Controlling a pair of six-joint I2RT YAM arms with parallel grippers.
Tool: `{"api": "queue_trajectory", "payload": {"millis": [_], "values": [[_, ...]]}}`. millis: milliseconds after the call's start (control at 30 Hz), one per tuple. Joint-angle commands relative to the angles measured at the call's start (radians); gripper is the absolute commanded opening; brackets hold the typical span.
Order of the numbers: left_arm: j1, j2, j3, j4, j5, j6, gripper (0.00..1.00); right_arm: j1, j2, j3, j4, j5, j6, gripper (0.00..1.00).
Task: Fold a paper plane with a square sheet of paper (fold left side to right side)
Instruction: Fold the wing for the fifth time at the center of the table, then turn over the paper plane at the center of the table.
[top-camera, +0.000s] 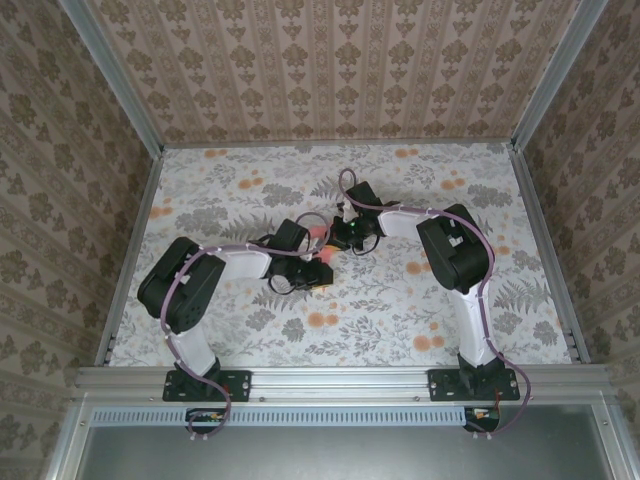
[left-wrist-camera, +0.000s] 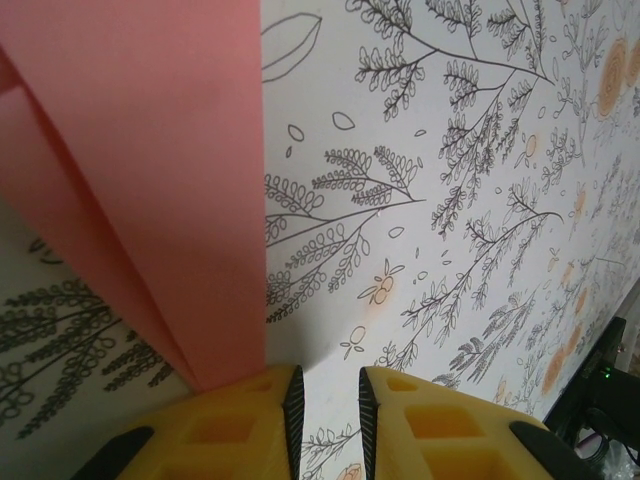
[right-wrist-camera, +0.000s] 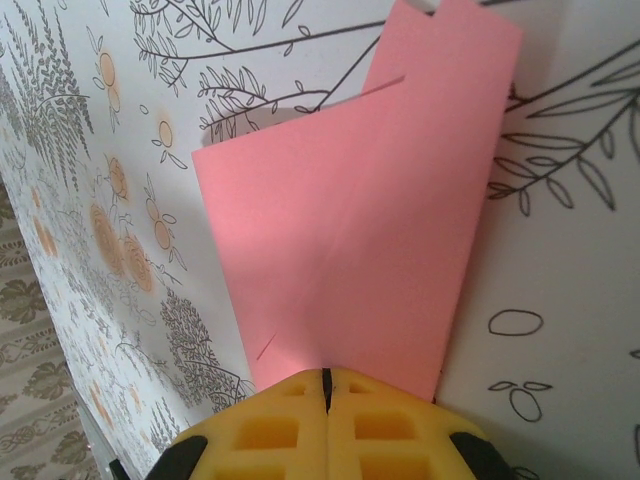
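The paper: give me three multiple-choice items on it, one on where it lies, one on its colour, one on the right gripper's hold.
1. Where on the table is the paper?
A. near the middle
B. far right corner
C. near edge
2. What colour is it?
A. white
B. blue
C. pink
3. How is the right gripper?
A. wide open
B. shut on the paper
C. shut on nothing
Answers: 1 A, the top view shows it mid-table; 2 C, both wrist views show pink; 3 B, its fingers meet with the paper coming out between them.
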Motion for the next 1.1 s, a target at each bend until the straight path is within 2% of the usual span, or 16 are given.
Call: {"api": "queue_trajectory", "payload": {"millis": [0,533,733,900,1067], "values": [[-0.023,-0.003,-0.047,-0.030,0.003,-0.027,0.25,-0.002,0.051,-0.002,-0.093,0.088,-0.019,0.00],[-0.073,-0.083,-0.136,-0.026,-0.005,-0.073,0.25,-0.007,0.058,0.003,-0.100,0.090,-0.015,0.00],[-0.071,-0.121,-0.112,-0.047,-0.021,-0.048,0.25,-0.009,0.047,0.008,-0.082,0.078,-0.020,0.00],[-0.042,-0.258,-0.083,-0.065,-0.020,0.010,0.34,-0.014,0.001,0.036,-0.044,0.069,-0.031,0.01],[0.056,-0.414,-0.056,-0.103,-0.034,0.059,0.48,-0.025,-0.072,0.080,-0.041,0.085,-0.061,0.12]]}}
